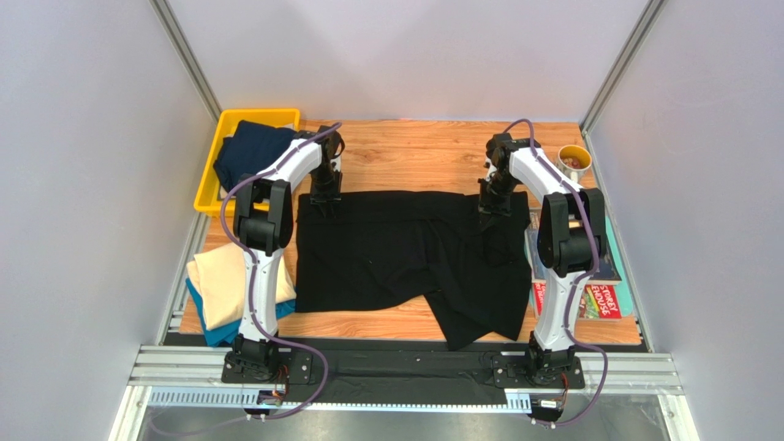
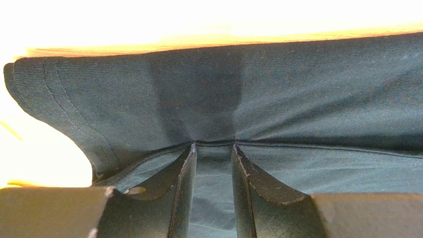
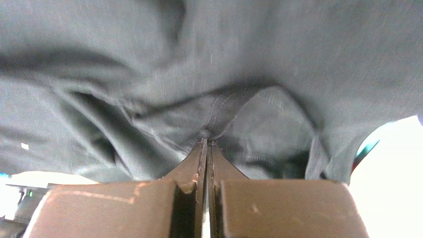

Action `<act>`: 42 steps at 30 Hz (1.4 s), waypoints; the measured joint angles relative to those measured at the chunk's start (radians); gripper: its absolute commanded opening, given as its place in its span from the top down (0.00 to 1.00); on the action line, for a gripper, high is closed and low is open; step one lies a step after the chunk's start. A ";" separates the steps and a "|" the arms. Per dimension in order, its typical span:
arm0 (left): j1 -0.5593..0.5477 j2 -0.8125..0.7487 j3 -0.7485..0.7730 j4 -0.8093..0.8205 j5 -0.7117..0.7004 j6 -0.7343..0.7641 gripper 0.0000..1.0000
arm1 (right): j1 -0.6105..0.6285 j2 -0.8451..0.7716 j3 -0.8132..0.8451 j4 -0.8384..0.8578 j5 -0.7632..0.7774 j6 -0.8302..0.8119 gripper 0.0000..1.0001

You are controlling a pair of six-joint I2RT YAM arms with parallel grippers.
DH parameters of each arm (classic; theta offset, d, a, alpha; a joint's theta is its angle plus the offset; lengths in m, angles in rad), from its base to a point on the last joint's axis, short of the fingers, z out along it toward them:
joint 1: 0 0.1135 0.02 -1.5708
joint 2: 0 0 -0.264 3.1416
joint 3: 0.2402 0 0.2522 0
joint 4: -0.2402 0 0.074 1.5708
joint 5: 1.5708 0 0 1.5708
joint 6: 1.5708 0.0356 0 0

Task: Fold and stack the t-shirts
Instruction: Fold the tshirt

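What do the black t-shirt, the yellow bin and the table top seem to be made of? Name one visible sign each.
Black t-shirt: soft knitted cloth, matte; fine ribbing and stitched hem show in the wrist views. Yellow bin: probably plastic, smooth with an even moulded rim. Table top: wood or wood-look laminate; grain streaks, slight sheen.

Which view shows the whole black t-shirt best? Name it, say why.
Top external: the black t-shirt lies spread out, nearly all its outline visible. The left wrist view shows only a hemmed edge; the right wrist view only bunched folds.
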 measured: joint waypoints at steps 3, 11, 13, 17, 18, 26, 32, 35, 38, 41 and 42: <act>0.000 0.000 0.000 0.000 0.000 0.000 0.61 | 0.000 -0.058 -0.051 -0.016 -0.028 -0.001 1.00; 0.000 0.000 0.005 -0.002 0.005 -0.001 0.62 | 0.000 -0.155 -0.126 -0.045 -0.127 -0.007 1.00; 0.000 0.002 0.012 -0.002 0.008 -0.002 0.62 | 0.005 -0.155 -0.136 -0.048 -0.152 -0.006 1.00; 0.000 0.008 0.039 -0.004 0.012 -0.004 0.62 | 0.039 -0.148 -0.136 -0.058 -0.182 -0.007 1.00; 0.000 0.009 0.049 -0.005 0.012 -0.004 0.62 | 0.056 -0.141 -0.136 -0.061 -0.187 -0.006 1.00; 0.000 0.012 0.066 -0.008 0.011 -0.005 0.62 | 0.187 -0.025 -0.134 -0.073 -0.200 0.011 0.63; 0.000 0.013 0.064 -0.011 0.009 -0.005 0.62 | 0.201 -0.002 -0.112 -0.090 -0.176 0.022 0.58; 0.000 0.013 0.058 -0.010 0.004 -0.005 0.62 | 0.190 -0.002 -0.064 -0.095 -0.148 0.025 0.58; 0.000 0.013 0.042 -0.006 0.003 -0.004 0.61 | 0.169 -0.003 -0.015 -0.091 -0.118 0.031 0.56; 0.000 0.013 0.022 -0.005 0.002 -0.004 0.62 | 0.124 -0.003 0.036 -0.079 -0.077 0.035 0.56; 0.000 0.012 0.021 -0.004 0.002 -0.004 0.61 | 0.102 -0.003 0.053 -0.075 -0.061 0.037 0.56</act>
